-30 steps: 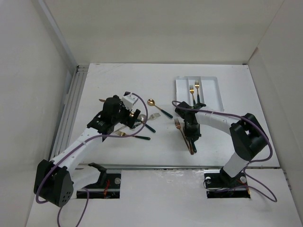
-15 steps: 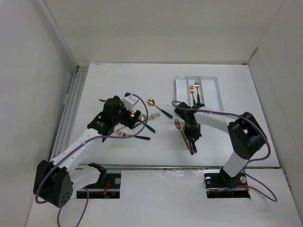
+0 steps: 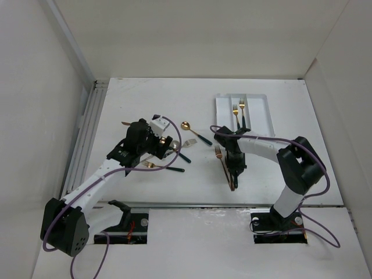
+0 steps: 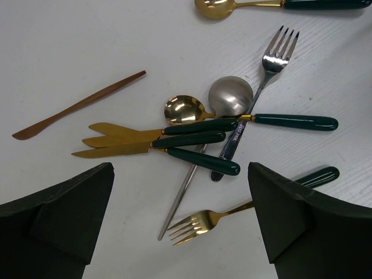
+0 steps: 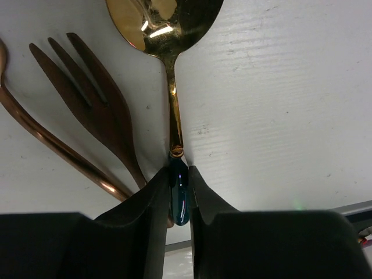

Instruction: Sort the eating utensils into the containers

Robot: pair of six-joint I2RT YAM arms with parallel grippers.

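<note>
My right gripper (image 5: pixel 179 189) is shut on the dark green handle of a gold spoon (image 5: pixel 165 23), low at the table beside two copper forks. In the top view it (image 3: pixel 235 167) sits just near of the white tray (image 3: pixel 263 113), which holds two gold forks (image 3: pixel 238 110). My left gripper (image 4: pixel 180 226) is open above a pile of utensils: gold knives (image 4: pixel 116 139), a gold spoon (image 4: pixel 183 109), a silver spoon (image 4: pixel 229 96), a silver fork (image 4: pixel 276 52) and a gold fork (image 4: pixel 200 224) between its fingers (image 4: pixel 58 215).
A copper knife (image 4: pixel 81 104) lies apart at the left of the pile. Another gold spoon with a green handle (image 3: pixel 195 132) lies between the two arms. White walls close in the table on the left, back and right.
The right gripper has edged slightly left and nearer along the spoon, and its green handle end still shows from above. The left gripper has hardly moved.
</note>
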